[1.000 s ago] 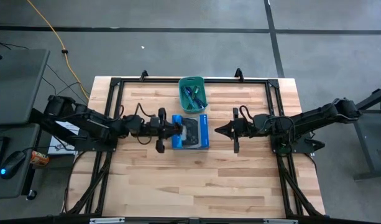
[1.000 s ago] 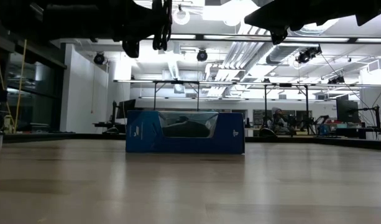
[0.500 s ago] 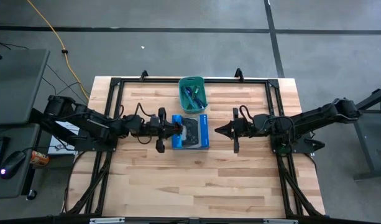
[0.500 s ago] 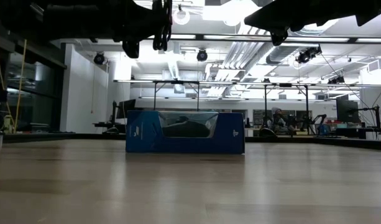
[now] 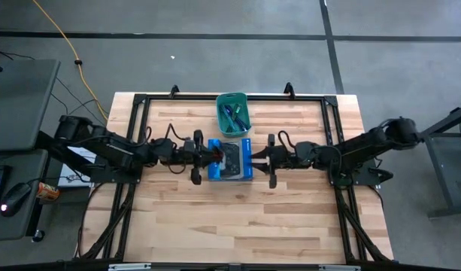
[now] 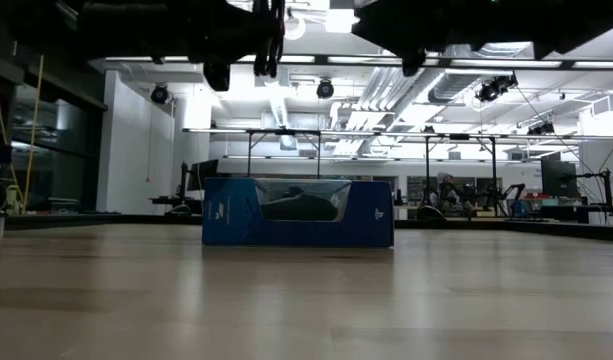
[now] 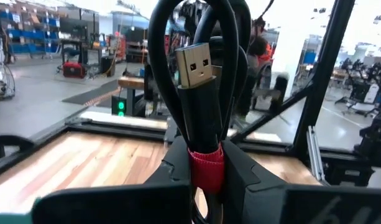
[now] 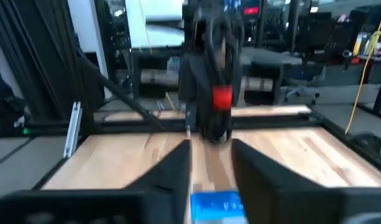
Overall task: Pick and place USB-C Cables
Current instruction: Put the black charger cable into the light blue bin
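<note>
Black with a red band, one cable bundle (image 7: 201,93) stood clamped upright between the fingers of the left hand (image 5: 205,155), its metal plug facing the left wrist camera, raised above the desk (image 5: 177,218) at the left edge of the blue box (image 5: 232,159). From the right wrist view the same bundle (image 8: 216,93) showed straight ahead, held in the opposite hand. The right hand (image 5: 257,156) hung just beside the box's right edge, fingers parted and carrying nothing. The step in hand looked like the carry, with the pick already made; the next move would probably call for taking the bundle to wherever it belongs, or passing it across to the facing hand, which cannot be told. Behind the box, the teal bin (image 5: 233,112) held several coloured bundles, blue and green among them, too small to count. Inside the box's window only a dark shape showed.
</note>
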Available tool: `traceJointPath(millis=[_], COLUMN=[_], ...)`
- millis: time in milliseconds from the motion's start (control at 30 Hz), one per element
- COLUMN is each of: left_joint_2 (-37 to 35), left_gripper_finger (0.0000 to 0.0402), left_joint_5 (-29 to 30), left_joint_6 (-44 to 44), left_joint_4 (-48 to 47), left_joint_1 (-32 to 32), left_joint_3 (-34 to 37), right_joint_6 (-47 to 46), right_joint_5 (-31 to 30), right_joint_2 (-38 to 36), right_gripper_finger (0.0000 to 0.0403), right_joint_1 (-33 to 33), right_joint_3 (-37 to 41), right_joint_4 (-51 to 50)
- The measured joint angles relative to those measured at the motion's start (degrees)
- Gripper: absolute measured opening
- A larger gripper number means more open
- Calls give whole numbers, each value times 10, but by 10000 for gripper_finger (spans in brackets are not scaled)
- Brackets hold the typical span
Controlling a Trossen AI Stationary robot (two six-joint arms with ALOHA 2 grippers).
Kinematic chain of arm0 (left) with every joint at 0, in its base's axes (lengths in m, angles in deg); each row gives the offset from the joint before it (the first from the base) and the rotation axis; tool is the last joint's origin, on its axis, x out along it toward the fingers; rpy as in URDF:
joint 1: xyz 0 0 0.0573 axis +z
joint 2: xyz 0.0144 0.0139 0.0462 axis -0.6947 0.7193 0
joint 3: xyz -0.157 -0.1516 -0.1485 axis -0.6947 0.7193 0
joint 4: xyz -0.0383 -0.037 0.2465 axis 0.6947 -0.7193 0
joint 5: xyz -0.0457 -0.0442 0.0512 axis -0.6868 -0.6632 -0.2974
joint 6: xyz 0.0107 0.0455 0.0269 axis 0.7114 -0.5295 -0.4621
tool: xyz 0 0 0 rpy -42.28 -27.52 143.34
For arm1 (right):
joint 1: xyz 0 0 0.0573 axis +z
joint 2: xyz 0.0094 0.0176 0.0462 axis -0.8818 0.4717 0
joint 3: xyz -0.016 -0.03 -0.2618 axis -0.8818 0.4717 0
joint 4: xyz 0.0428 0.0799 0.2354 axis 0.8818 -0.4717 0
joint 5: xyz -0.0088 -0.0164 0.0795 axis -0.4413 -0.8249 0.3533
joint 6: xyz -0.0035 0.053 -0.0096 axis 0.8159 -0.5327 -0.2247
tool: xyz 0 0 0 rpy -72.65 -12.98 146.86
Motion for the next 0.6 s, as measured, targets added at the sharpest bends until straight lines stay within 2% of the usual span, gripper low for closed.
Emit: traceJointPath(millis=[233,333,433,600], left_joint_2=[39,58,76,101], left_gripper_finger=[12,12,12,12], left_joint_5=[1,1,0,-1], left_joint_6=[15,17,16,19], left_joint_4=[9,11,7,8], left_joint_1=[0,0,-3,-4], left_joint_3=[-3,-21,-39,-58], right_joint_6=[0,11,24,27], right_joint_5=[-42,-43,-43,-43], right_joint_2=[69,102,126,148], right_gripper_finger=[260,310,335,337], right_joint_1=[0,0,0,0], right_joint_3=[-71,-109,-142,-179], right_joint_4=[-3,-19,-42,-57])
